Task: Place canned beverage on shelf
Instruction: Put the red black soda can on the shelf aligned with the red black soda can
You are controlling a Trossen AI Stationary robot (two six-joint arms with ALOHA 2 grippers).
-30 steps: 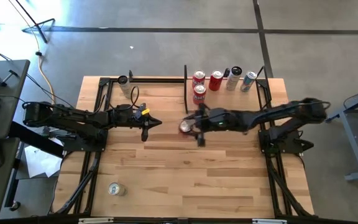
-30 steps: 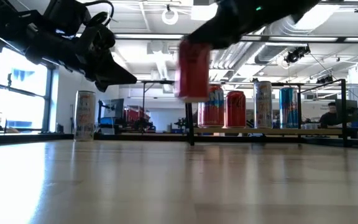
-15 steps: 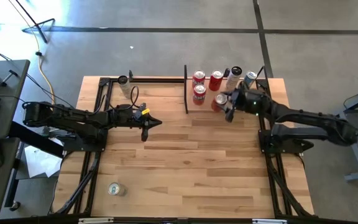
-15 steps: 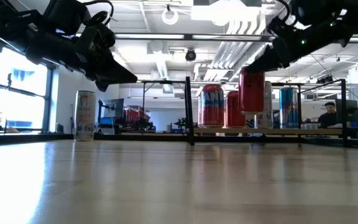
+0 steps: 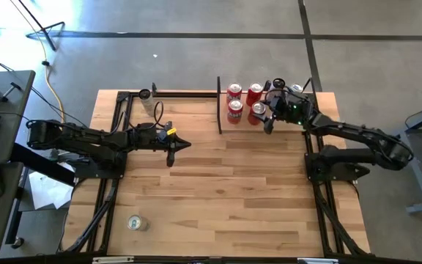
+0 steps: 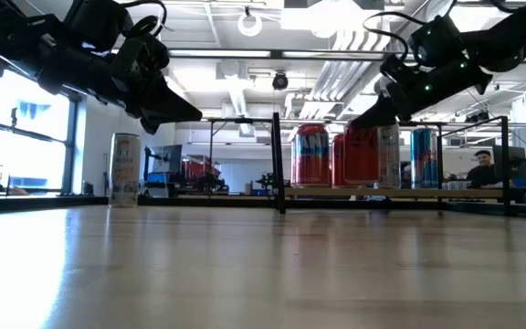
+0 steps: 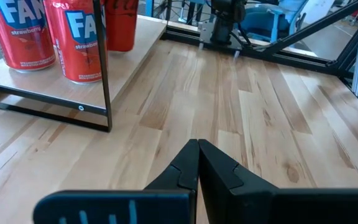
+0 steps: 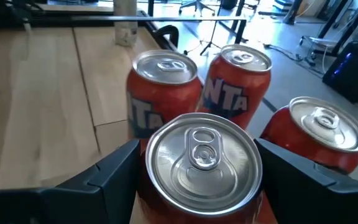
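Note:
My right gripper [image 5: 264,114] is shut on a red can [image 8: 201,158] over the shelf [image 5: 226,122] at the table's far right. In the low view the can [image 6: 358,157] is upright, its base level with the bases of the other cans. Whether it rests on the shelf board [image 6: 418,192] I cannot tell. Two red Fanta cans [image 8: 165,93] [image 8: 238,84] and another red can [image 8: 319,134] stand on the shelf beside it. My left gripper [image 5: 174,147] is shut and empty, above the table left of the middle. My right gripper pinches the red can between its two fingers [image 8: 114,174], on opposite sides of the can's upper wall [image 8: 143,186], just below the rim. The fingers slant down at it from the table's right side. The can is upright, top up.
A silver can [image 6: 390,155] and a blue can [image 6: 423,157] stand farther right on the shelf. A tall pale can [image 6: 124,169] stands at the far left. Another can [image 5: 134,222] stands near the front left. Black posts [image 6: 278,160] edge the shelf. A person [image 6: 487,169] sits beyond the table.
My right gripper has carried the red can from above the table's middle toward the far right edge, over the shelf. It has then gone down until the can is level with the other cans. The can has stayed upright in the hold.

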